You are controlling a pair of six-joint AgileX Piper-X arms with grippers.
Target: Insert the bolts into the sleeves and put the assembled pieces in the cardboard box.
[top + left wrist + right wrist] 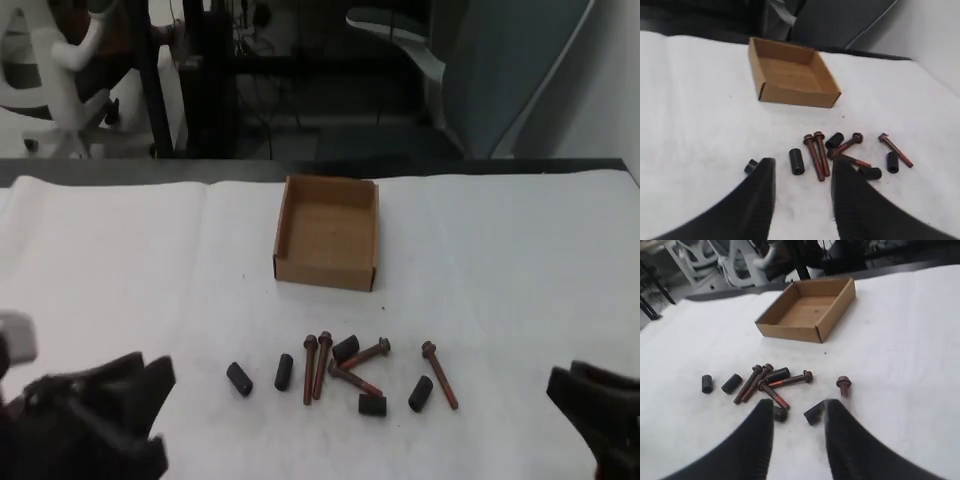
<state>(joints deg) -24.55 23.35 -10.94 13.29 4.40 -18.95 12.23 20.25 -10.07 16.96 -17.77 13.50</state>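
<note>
Now, high view / layout: cardboard box (327, 232) sits far-centre on the tabletop (520, 260). Bolts (355, 378) and sleeves (284, 372) lie loose in a cluster on its near side, between left arm (90, 420) and right arm (605, 410).
High view / nearest: sleeves at the cluster's left end are closer to my left arm, the lone bolt (440, 375) to my right.
High view / axis: paired bolts (316, 367) run near-to-far, heads toward the box. Lone bolt slants, head boxward.
Left wrist / claw: left claw (802, 167) released, holding nothing.
Left wrist / target: near sleeve (796, 161) lies just ahead of the gap. I judge it the easy first pick.
Left wrist / hidden: outermost sleeve (750, 166) sits half behind a finger (757, 200); high view shows it whole.
Right wrist / claw: right claw (799, 407) spread, nothing held.
Right wrist / extra: lone bolt shows little beyond its head. Box floor is visible, no pieces in it.
</note>
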